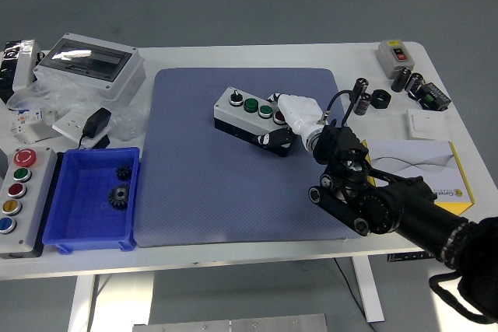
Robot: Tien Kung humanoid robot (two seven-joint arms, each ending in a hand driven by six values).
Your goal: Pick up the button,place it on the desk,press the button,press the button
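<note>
While right hand (292,118) fingers pinch button box (247,117) end | box mid-mat (194,192) | mat edges clear around

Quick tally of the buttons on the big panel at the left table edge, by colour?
On the control panel:
Red: 2
Green: 1
Yellow: 1
Blue: 1
Total: 5

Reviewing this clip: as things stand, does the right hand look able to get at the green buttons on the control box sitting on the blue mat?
Probably yes. The right hand already rests on the right end of the control box, over its red button. The green buttons lie just left of the hand, uncovered, with nothing standing between.
</note>
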